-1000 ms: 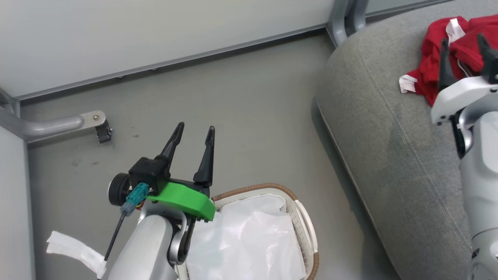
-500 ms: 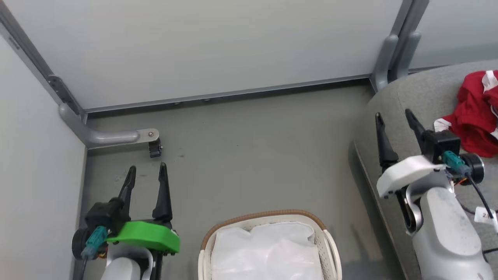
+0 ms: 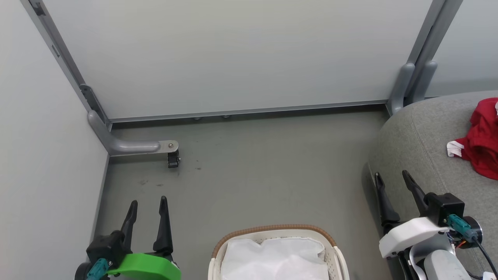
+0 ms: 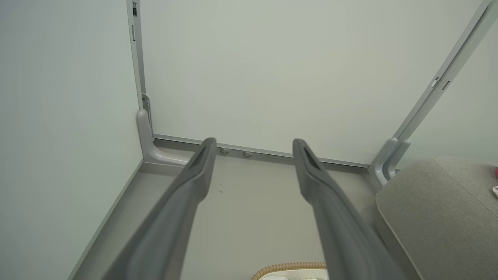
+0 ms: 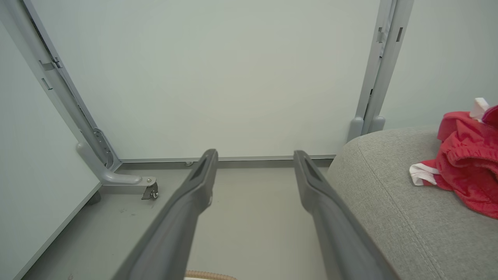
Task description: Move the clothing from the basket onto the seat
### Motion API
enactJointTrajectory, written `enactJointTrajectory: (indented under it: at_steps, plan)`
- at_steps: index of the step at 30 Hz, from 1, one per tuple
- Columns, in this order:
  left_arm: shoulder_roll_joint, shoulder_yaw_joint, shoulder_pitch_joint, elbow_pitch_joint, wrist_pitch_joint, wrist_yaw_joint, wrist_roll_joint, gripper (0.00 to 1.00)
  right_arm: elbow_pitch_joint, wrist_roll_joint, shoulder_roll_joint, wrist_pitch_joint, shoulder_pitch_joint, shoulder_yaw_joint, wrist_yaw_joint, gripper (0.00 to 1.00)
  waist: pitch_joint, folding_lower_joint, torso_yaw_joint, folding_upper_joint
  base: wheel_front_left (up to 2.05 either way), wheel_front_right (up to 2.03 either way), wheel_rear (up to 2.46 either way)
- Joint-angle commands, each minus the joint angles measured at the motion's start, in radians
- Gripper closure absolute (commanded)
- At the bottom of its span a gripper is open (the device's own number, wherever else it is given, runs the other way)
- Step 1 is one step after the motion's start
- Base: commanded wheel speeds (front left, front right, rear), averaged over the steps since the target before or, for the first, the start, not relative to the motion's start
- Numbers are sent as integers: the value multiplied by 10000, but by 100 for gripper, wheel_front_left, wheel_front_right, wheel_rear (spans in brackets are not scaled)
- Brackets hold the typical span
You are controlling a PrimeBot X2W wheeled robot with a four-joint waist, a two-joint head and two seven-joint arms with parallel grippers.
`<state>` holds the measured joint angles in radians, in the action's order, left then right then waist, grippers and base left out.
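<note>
Nearest to the robot stands the basket (image 3: 272,228). The part of it in view holds the white liner (image 3: 272,256) and no red cloth. On each side of it one arm hangs low. The left gripper (image 3: 148,202) has its fingers moderately apart and holds nothing; the right gripper (image 3: 390,175) is the same, and it sits just beside the edge of the seat (image 3: 424,155). I think they are held so to leave the basket free, like a rest posture. Beyond them is the bare grey floor (image 3: 253,182). Farther right, the clothing (image 3: 482,144) lies in a crumpled heap on the seat, well apart from both grippers. So the task seems finished, or nearly. Behind everything is the pale wall panel (image 3: 233,58).
</note>
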<state>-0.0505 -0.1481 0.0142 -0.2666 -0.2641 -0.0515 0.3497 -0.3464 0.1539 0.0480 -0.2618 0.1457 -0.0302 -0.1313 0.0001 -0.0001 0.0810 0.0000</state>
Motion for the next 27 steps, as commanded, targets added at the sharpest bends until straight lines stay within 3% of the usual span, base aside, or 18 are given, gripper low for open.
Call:
enactJointTrajectory:
  at_steps: [1,27]
  plan:
    - [-4,4,-220,37,-3,94,68,0,105,77,48,-47,-187,-24,11,0,-38,1,-2,0,0,0,0]
    - [-3,-80,-185,45,-3,172,141,0,-59,98,46,-47,-124,211,11,0,38,1,-150,0,0,0,0]
